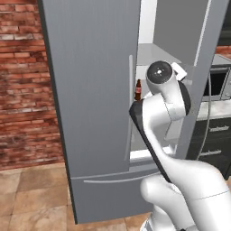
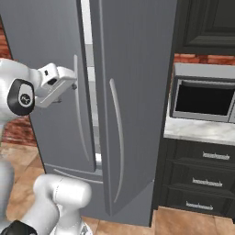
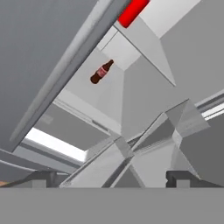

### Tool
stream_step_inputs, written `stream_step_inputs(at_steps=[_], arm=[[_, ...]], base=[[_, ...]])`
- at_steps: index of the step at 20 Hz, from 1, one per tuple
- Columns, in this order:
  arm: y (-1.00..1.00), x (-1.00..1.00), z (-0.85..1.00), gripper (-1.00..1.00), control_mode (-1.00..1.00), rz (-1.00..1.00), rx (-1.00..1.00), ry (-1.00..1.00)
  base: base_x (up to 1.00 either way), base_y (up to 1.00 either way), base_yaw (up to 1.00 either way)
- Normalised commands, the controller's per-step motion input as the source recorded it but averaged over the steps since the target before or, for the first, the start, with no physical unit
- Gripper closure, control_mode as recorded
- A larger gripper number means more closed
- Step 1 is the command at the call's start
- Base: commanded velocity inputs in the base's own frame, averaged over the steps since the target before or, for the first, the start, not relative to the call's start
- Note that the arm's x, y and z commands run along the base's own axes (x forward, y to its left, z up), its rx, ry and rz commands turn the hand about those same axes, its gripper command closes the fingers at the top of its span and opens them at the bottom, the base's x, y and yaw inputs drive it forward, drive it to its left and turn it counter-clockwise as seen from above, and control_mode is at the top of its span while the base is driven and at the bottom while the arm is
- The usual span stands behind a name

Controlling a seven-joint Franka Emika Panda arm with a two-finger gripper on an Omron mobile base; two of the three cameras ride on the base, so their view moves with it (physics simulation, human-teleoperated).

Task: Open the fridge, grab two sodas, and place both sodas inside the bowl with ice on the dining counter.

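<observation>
The grey fridge (image 1: 94,90) has its left door shut and its right door (image 2: 137,92) swung partly out, leaving a narrow gap onto the white inside. A dark brown soda bottle (image 1: 137,89) stands on a shelf in that gap. The hand view, rolled over, shows the bottle (image 3: 101,72) and a red soda can (image 3: 133,12) farther in. My gripper (image 3: 111,177) is open with nothing between its fingers, at the gap and well short of both sodas. My white hand (image 2: 57,85) sits beside the left door's handle (image 2: 78,105). The bowl and the dining counter are out of view.
A microwave (image 2: 204,98) sits on a marble counter (image 2: 197,131) right of the fridge, over dark drawers (image 2: 202,181). A brick wall (image 1: 22,90) stands left of the fridge. The open door's edge and the grey shelves (image 3: 144,144) crowd the gap.
</observation>
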Motion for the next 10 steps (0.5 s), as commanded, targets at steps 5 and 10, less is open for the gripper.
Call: stream_step_inputs(at_steps=[5, 10], arm=[[-0.17, 0.83, 0.0, -1.0, -1.0, 0.0, -0.1, 0.09], [-0.62, 0.48, 0.0, -1.0, -1.0, 0.0, -0.09, 0.09]], base=[[0.0, 0.0, 0.0], [0.0, 0.0, 0.0]])
